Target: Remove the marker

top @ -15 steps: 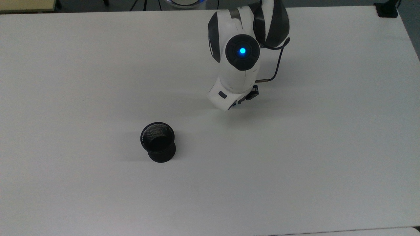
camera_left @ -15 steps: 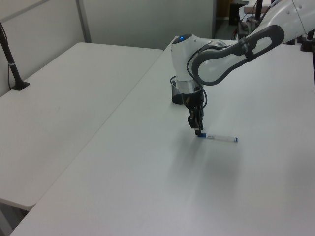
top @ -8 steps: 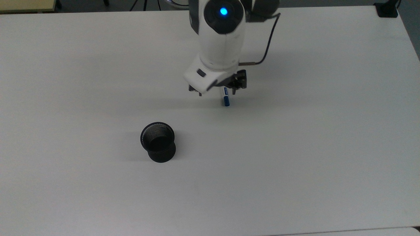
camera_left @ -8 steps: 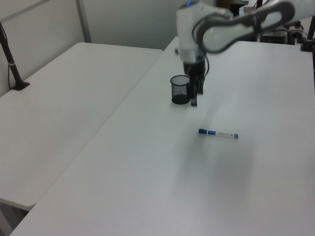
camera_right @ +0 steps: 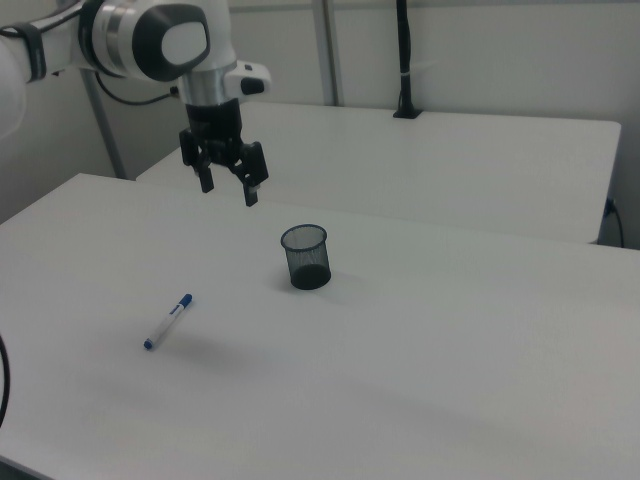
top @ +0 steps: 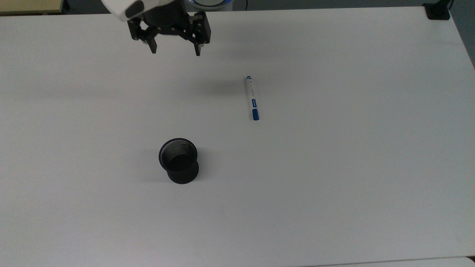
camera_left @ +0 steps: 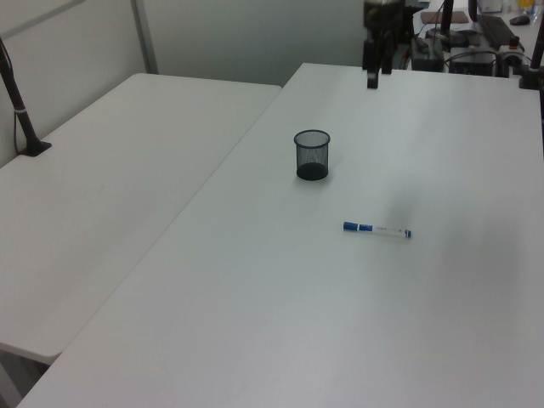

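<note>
The marker (top: 252, 98), a slim white-barrelled pen with a blue cap, a blue label band and a small blue end, is seen lying flat on the white tabletop (top: 334, 167), free of any grip. In the top view its barrel runs nearly up and down the picture, with the blue cap at the lower end and the small blue end at the upper end. In the left view the marker (camera_left: 376, 229) is laid almost crosswise, cap toward the left view's left; in the right view the marker (camera_right: 167, 321) is set on a slant, cap toward the upper right.

The black two-finger hand (top: 174, 51) of the white arm is held above the tabletop, well apart from the marker, up and to the top view's left of it. Its fingers are spread wide, and nothing is held between them. In the right view the hand (camera_right: 229, 190) is seen raised above and behind the marker, fingers pointing down. In the left view the hand (camera_left: 377, 66) is seen at the far end of the tabletop.

A black mesh cup (top: 179, 161) is stood upright on the tabletop, apart from the marker, down and to the top view's left of it. Nothing can be made out inside it.
</note>
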